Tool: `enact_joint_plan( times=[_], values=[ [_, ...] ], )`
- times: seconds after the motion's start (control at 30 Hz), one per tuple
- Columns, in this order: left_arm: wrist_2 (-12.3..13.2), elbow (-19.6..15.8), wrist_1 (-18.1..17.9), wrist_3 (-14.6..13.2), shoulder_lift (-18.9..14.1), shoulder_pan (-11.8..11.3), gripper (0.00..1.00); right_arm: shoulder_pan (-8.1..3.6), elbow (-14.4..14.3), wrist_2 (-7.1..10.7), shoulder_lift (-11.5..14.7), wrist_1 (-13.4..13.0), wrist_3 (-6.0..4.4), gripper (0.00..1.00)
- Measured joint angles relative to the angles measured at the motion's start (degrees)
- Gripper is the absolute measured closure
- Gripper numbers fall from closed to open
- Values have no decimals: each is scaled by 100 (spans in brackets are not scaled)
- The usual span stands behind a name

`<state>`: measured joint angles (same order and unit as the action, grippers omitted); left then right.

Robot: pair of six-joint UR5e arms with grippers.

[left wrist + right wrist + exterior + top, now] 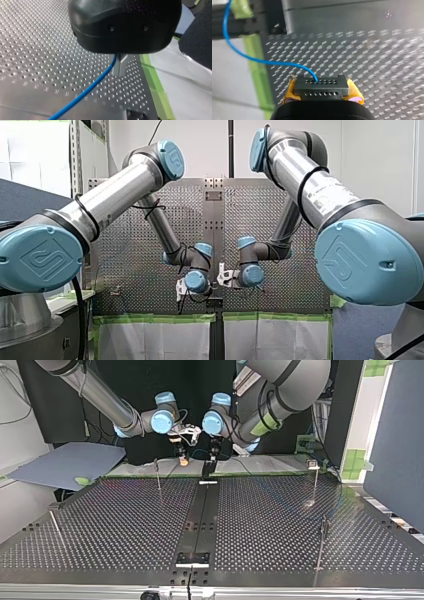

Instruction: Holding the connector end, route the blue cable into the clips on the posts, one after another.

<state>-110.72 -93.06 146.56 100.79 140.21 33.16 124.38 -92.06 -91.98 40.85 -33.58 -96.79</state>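
Right wrist view: my right gripper (321, 83) is clamped on the dark connector (322, 93), its yellow pads (289, 93) pressed against the connector's two short sides, above the perforated table (374, 62). The blue cable (262, 61) leaves the connector's upper row of holes and curves away over a strip of green tape (257, 67) at the table's edge, then rises past it.

In the left wrist view, the same cable comes out from under the black housing of my left gripper (120, 72) and runs on over the perforated table. Whether that gripper is closed on the cable I cannot tell.

In the top view, both grippers hang side by side at the table's far edge, near its dark centre strip (200, 510), with my right at the view's left. Thin posts (158, 476) stand well apart on the table, one just beside my right gripper. Their clips are too small to make out.
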Motion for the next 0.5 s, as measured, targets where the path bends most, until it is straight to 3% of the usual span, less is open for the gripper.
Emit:
enact_joint_plan(
  times=[0.23, 0.5],
  values=[
    [-133, 0, -182, 50, 7, 192, 100, -42, -33, -171, -316, -55, 64, 100],
    [-204, 1, -289, 102, 99, 465, 100, -129, -289, -297, -345, -239, 125, 100]
  ],
)
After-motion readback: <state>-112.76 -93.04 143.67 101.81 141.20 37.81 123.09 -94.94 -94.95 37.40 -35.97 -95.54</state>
